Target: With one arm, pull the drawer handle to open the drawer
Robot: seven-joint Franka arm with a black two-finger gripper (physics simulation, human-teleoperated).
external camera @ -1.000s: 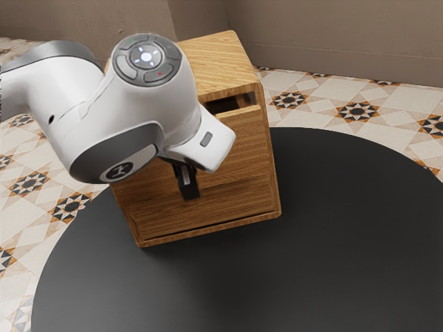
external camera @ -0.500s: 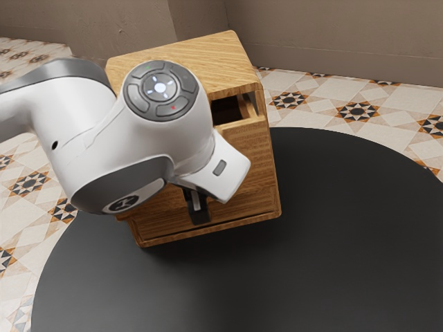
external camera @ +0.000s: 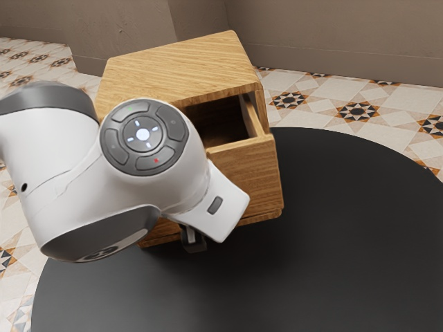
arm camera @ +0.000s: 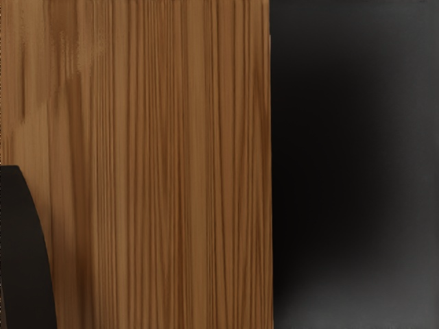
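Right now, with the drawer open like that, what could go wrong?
1. The drawer sticks well out of the wooden cabinet; more pulling might yank it right out.
2. The cabinet seems to stand near the black table's rim, so a hard tug might drag or tip it.
3. The pincer sits mostly hidden under the white arm, so a slip would be hard to spot.

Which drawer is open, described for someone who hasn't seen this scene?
On the round black table stands a wooden cabinet. The drawer sits right under its top board. It alone juts out from the cabinet's face, its hollow inside showing.
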